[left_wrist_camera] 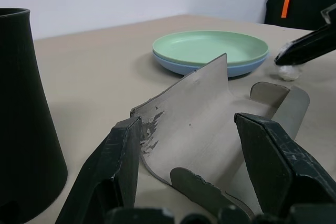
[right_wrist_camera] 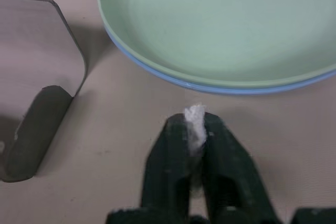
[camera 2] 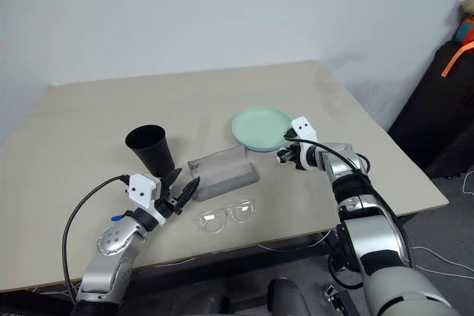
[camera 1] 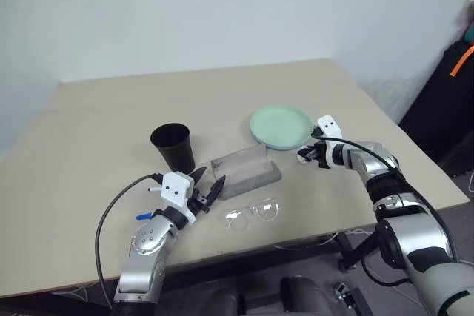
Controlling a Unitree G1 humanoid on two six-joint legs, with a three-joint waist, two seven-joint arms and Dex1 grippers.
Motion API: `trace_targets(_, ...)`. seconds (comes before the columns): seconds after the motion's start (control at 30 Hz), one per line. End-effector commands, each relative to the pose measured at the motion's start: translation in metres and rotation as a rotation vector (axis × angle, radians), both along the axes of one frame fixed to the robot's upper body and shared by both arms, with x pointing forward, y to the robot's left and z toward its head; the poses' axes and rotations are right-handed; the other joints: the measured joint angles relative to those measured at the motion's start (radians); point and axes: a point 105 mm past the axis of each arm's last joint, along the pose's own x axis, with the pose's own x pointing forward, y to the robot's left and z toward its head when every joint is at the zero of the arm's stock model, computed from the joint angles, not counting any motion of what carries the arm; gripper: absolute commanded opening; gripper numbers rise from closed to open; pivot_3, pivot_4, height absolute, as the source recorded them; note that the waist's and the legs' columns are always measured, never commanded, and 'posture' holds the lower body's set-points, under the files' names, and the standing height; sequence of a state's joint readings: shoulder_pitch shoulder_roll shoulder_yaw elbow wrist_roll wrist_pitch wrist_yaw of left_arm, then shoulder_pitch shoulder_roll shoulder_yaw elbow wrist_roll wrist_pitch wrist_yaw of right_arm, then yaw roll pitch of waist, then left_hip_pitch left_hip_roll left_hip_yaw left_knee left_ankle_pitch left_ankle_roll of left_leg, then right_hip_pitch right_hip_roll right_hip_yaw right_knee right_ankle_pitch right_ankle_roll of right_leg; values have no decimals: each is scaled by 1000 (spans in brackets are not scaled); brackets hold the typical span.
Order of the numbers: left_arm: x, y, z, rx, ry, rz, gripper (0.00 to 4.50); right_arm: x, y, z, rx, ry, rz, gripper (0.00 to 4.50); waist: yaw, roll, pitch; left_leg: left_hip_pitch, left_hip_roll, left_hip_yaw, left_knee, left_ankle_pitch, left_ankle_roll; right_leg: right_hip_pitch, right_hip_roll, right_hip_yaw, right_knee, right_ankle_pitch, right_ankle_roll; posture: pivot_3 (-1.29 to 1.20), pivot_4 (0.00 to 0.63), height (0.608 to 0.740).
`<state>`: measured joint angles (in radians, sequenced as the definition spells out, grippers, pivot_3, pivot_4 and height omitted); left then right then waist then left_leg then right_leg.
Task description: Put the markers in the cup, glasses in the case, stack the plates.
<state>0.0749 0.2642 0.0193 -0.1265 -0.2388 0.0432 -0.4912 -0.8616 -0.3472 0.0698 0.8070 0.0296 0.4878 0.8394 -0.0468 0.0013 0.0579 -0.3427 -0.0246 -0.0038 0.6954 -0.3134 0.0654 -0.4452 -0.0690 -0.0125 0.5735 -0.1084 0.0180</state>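
We observed the scene on the beige tabletop (camera 1: pixel 96 131) from the left side to the right. At the far left, near the front edge, one marker (camera 1: pixel 144 216) showed its blue tip beside the left arm; we could not locate the second marker. The left end effector (camera 1: pixel 208 184) stood with its fingers (left_wrist_camera: pixel 121 156) spread wide and gripped nothing; it pointed toward the case. Just behind it stood the black cup (camera 1: pixel 175 146), upright, its mouth open upward. To the right of the cup lay the grey case (camera 1: pixel 246 168), open, with its lid raised. The glasses (camera 1: pixel 252 214) lay on the tabletop in front of the case, outside it and near the front edge. Behind and to the right of the case, the plates (camera 1: pixel 281 126) were stacked, the mint green one on top of the light blue one (right_wrist_camera: pixel 157 74). Just beside the plates, the right end effector (right_wrist_camera: pixel 195 129) was closed on a small white lump (right_wrist_camera: pixel 195 121).
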Motion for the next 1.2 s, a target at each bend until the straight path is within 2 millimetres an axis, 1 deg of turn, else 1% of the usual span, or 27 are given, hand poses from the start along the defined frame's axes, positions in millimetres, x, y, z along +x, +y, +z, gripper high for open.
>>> trace_targets(0.03,1,1,11,7,-50,-2,2944,6,7,42,70,-132,62,17,0,0,0,0,0,0,0,0,0,0,0,0,0,0,0,0,0,728)
trace_targets(0.13,2,1,11,8,-50,-5,2944,13,13,69,105,-229,68,17,0,0,0,0,0,0,0,0,0,0,0,0,0,0,0,0,0,728)
trace_targets(0.2,2,0,11,8,-50,-8,2944,22,14,80,94,-277,30,17,-1,0,0,0,0,0,0,0,0,0,0,0,0,0,0,0,0,728)
trace_targets(0.33,4,-1,12,9,-53,-14,2944,39,15,84,44,-326,-43,17,-1,0,0,0,0,0,0,0,0,0,0,0,0,0,0,0,0,728)
trace_targets(0.4,4,0,13,12,-58,-9,2944,44,19,86,50,-338,-69,17,-1,0,0,0,0,0,0,0,0,0,0,0,0,0,0,0,0,728)
trace_targets(0.53,2,2,13,14,-59,2,2944,51,21,84,64,-344,-107,1060,0,1,0,0,0,0,0,0,0,0,0,0,-1,0,0,0,0,728)
trace_targets(0.57,2,3,13,14,-59,4,2944,51,22,84,66,-345,-113,1443,0,1,0,-1,0,0,0,0,0,0,0,0,-1,0,0,0,0,728)
trace_targets(0.6,1,3,13,14,-59,7,2944,52,22,84,73,-346,-117,1736,0,1,0,-1,0,0,0,0,0,0,0,0,-1,0,0,0,0,728)
trace_targets(0.67,1,4,13,15,-59,11,2944,53,23,85,83,-351,-120,2519,-1,1,0,-1,0,0,0,0,0,0,0,0,-1,0,0,0,0,728)
trace_targets(0.8,0,5,13,16,-58,16,2944,53,24,86,105,-363,-119,3867,-1,1,0,-1,0,0,0,0,0,-1,0,0,-1,0,0,0,0,728)
trace_targets(0.9,1,5,14,17,-59,16,2944,51,20,85,103,-367,-112,3867,-1,1,0,-1,0,0,0,0,0,-1,0,0,0,0,0,0,0,728)
trace_targets(0.97,2,9,16,27,-62,14,2944,45,16,79,109,-361,-64,3867,-1,1,0,0,0,0,0,0,0,-1,0,0,0,0,0,0,0,728)
trace_targets(1.1,8,18,22,54,-71,10,2944,26,6,61,75,-351,83,3867,2,1,0,-1,0,-2,0,0,0,1,0,-1,-1,0,0,0,0,728)
trace_targets(1.2,17,30,37,64,-83,-7,2944,7,-2,48,70,-353,181,3867,0,1,0,-1,-1,-2,0,0,0,1,0,0,-2,0,0,0,0,728)
